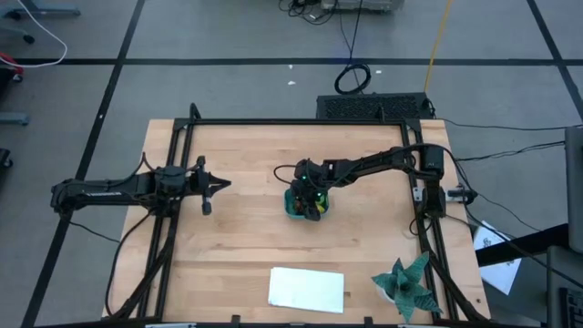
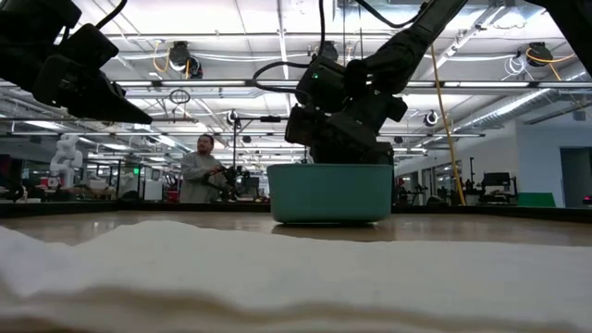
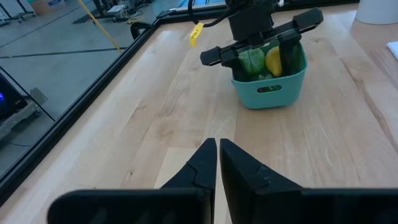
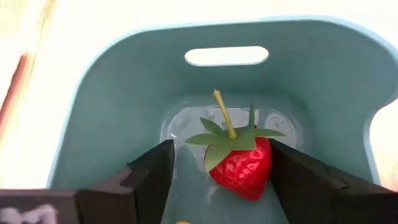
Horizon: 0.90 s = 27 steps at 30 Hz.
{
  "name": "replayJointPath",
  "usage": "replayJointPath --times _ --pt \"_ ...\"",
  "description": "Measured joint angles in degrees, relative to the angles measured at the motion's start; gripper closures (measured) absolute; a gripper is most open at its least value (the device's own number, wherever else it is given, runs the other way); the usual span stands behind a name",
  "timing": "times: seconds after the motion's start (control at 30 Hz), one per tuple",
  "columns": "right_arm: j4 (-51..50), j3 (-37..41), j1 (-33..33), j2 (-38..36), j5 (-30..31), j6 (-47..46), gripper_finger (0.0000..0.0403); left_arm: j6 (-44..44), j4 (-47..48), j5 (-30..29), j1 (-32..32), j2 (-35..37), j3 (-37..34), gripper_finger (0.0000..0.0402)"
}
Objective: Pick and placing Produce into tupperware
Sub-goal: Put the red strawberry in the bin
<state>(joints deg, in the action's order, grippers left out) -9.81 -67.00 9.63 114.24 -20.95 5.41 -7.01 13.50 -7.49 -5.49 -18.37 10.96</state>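
Note:
The teal tub (image 1: 293,210) stands at mid-table; it also shows in the low view (image 2: 330,192) and the left wrist view (image 3: 270,93). A light green ball (image 3: 252,62) and a yellow lemon (image 3: 273,60) lie in it. A red strawberry with green leaves (image 4: 239,167) lies on the tub's floor (image 4: 186,186). My right gripper (image 4: 221,152) is open, reaching down into the tub with one finger on each side of the strawberry. My left gripper (image 3: 217,162) is shut and empty above the table's left part (image 1: 214,187). My right gripper's one finger (image 4: 298,180) stands right against the strawberry's side (image 4: 266,163); I cannot tell whether it touches. The other finger (image 4: 152,180) stands apart from the strawberry. The fingers point down into the tub from above.
A flat white rectangle (image 1: 307,288) lies near the front edge, a spiky teal plant (image 1: 407,284) at the front right. Black frame rails (image 1: 168,219) run along the table's sides. A person (image 2: 202,171) stands in the room beyond.

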Motion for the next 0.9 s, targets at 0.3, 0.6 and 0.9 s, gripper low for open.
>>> replayJointPath --times 0.3,0.6,0.9 --pt "0.3 0.06 -1.08 -0.9 3.49 2.33 0.0161 0.01 0.0 0.0 0.02 0.02 0.01 0.0376" --pt "-0.3 0.2 -2.31 -2.35 7.69 2.73 0.0161 0.02 0.0 0.0 0.02 0.02 0.0 0.0376" --pt "0.16 0.24 -2.25 -2.97 7.94 2.8 0.016 0.12 0.03 0.39 0.02 0.01 0.02 0.0376"
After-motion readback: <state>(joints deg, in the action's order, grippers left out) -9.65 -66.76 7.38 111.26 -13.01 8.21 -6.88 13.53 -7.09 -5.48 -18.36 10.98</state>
